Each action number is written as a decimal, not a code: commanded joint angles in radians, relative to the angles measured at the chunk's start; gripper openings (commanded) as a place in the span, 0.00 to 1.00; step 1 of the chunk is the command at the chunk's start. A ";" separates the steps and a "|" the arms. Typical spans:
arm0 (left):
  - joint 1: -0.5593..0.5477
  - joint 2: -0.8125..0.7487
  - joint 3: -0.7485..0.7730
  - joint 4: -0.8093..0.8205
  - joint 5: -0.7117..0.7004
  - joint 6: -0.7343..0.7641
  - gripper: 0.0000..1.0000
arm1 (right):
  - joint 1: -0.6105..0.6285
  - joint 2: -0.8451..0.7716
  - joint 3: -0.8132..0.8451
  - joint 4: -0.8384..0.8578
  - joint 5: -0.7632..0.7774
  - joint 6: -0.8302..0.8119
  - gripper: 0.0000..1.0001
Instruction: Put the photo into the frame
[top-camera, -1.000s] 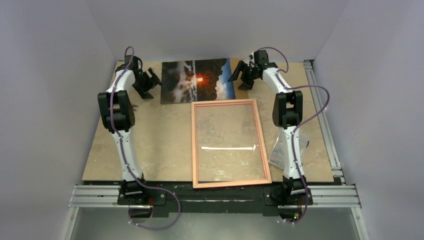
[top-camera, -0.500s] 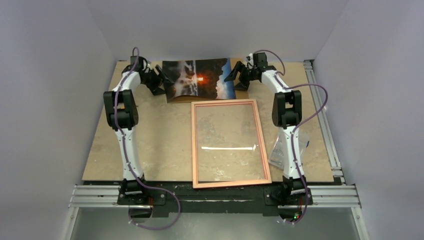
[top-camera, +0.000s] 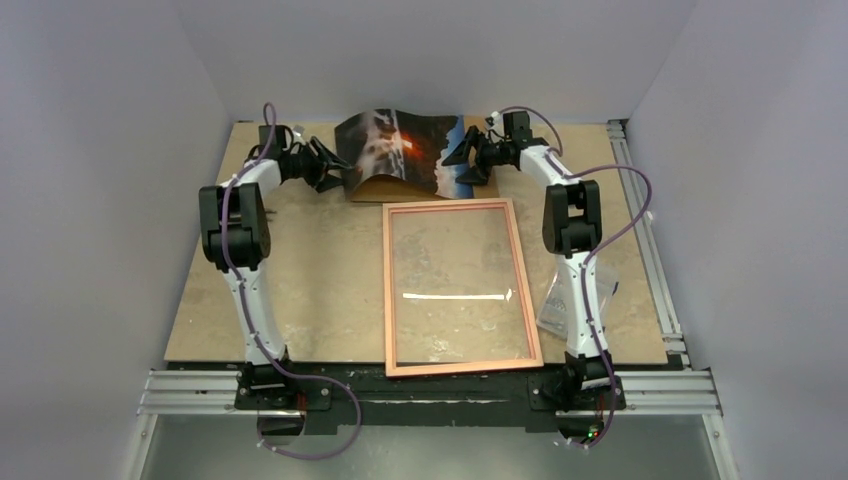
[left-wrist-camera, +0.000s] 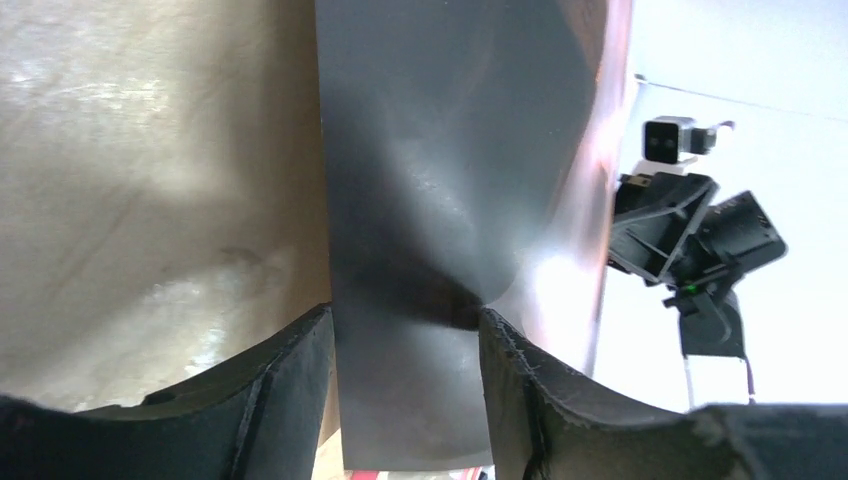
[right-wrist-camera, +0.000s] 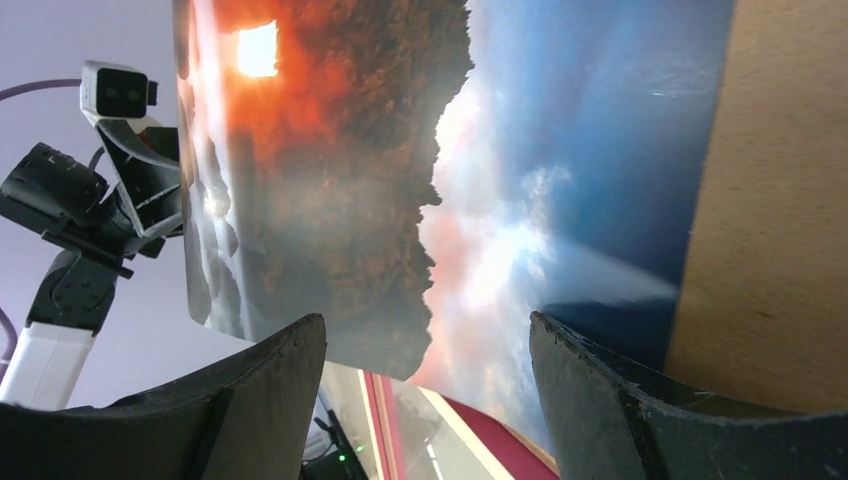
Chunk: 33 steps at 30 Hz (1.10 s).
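photo (top-camera: 400, 150) bows upward, its long axis running from left gripper (left-wrist-camera: 405, 318) to right gripper (right-wrist-camera: 428, 325). right gripper's jaws gape wide around the blue end. left gripper straddles the other end, grip unclear. frame (top-camera: 450, 204) lies flat just nearside of both, lengthwise toward the bases.

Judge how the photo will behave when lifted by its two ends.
Probably floppy: the photo humps up in the middle between the left hand and right hand. Likely light, being so thin a sheet. Its glossy face may slip from a loose hold.
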 joint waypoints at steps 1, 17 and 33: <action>-0.020 -0.120 -0.054 0.230 0.148 -0.097 0.48 | 0.010 -0.029 -0.041 0.012 -0.039 -0.008 0.74; -0.089 -0.477 -0.332 0.174 0.029 0.027 0.34 | 0.008 -0.166 -0.181 0.078 -0.093 -0.028 0.74; -0.158 -0.706 -0.414 -0.080 -0.141 0.110 0.00 | 0.008 -0.381 -0.421 0.077 -0.069 -0.109 0.74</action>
